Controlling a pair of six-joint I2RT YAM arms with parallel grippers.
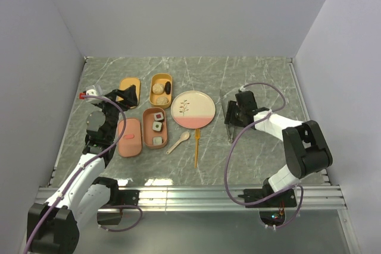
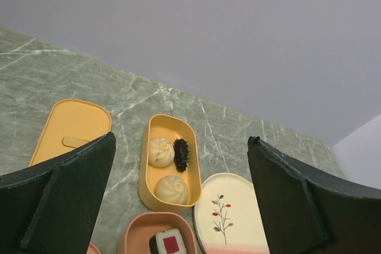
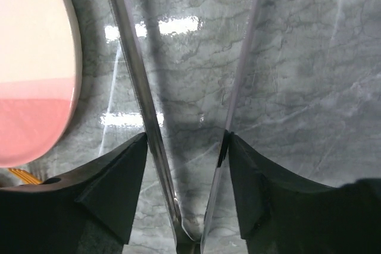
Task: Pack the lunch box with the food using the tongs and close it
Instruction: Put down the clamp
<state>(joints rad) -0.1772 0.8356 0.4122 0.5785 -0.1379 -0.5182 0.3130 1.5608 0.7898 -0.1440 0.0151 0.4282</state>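
The lunch box lies in open parts. A yellow tray (image 1: 161, 81) (image 2: 150, 171) holds two beige balls (image 2: 161, 151) (image 2: 171, 189) and a dark brown piece (image 2: 181, 154). A pink tray (image 1: 147, 128) holds three sushi rolls (image 1: 158, 127), one with a red centre (image 2: 169, 243). My left gripper (image 1: 128, 94) (image 2: 181, 140) hangs open above the yellow lid, nothing between its fingers. The grey metal tongs (image 1: 225, 108) (image 3: 140, 87) lie right of the plate. My right gripper (image 1: 233, 114) (image 3: 186, 138) straddles them near their joined end, a finger against the outside of each spread arm.
A yellow lid (image 1: 129, 89) (image 2: 71, 129) and a pink lid (image 1: 129, 137) lie left of the trays. The cream-and-pink plate (image 1: 193, 109) (image 2: 229, 215) (image 3: 36, 69) sits mid-table with nothing on it. A beige spoon (image 1: 178, 142) and an orange fork (image 1: 196, 147) lie in front of it.
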